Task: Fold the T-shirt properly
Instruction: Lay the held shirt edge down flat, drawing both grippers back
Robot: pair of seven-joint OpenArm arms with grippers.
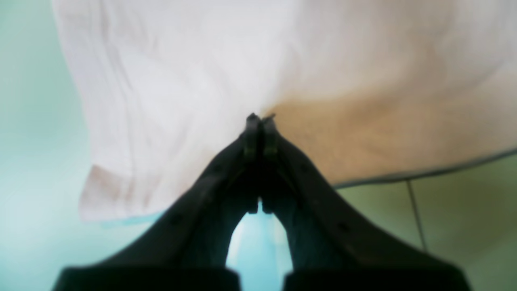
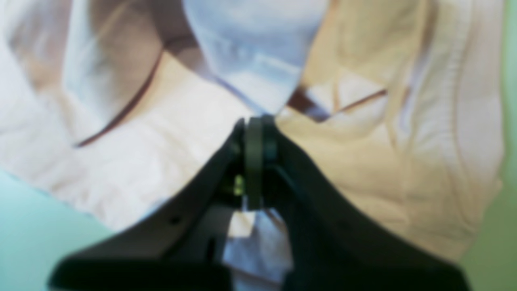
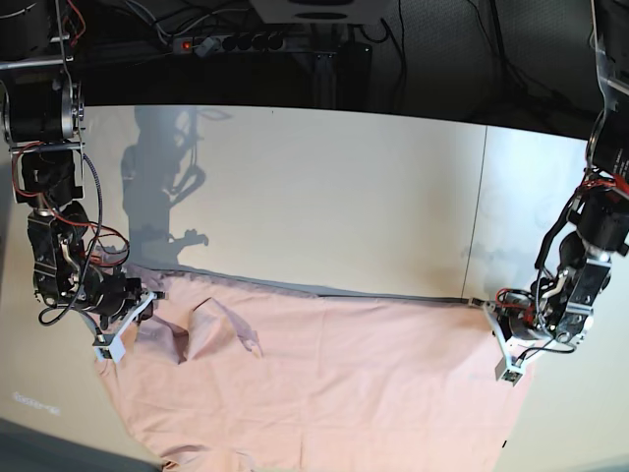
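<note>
While the broad white table (image 3: 324,187) takes up most of the base view, the large pale pink short-sleeved cotton T-shirt (image 3: 324,383) lies spread across its near half, reaching past the bottom of the picture. The T-shirt's far edge runs nearly straight and taut from one gripper to the other, and the cloth is mostly flat, with a bunched, creased patch and a raised fold close to its end by the right arm. At that end the right gripper (image 3: 126,329), a dark clamp with dark finger tips, sits pressed shut on a gathered wad of the T-shirt; its own wrist view, badly blurred, shows the jaws together with pink folds and a paler strip of fabric crowding around the tips. At the T-shirt's opposite end the left gripper (image 3: 506,344) is likewise closed tight, and its wrist view shows the two dark fingers (image 1: 250,137) meeting on a thin edge of the cloth, which hangs away from them as a smooth sheet with a hemmed corner lower down.
</note>
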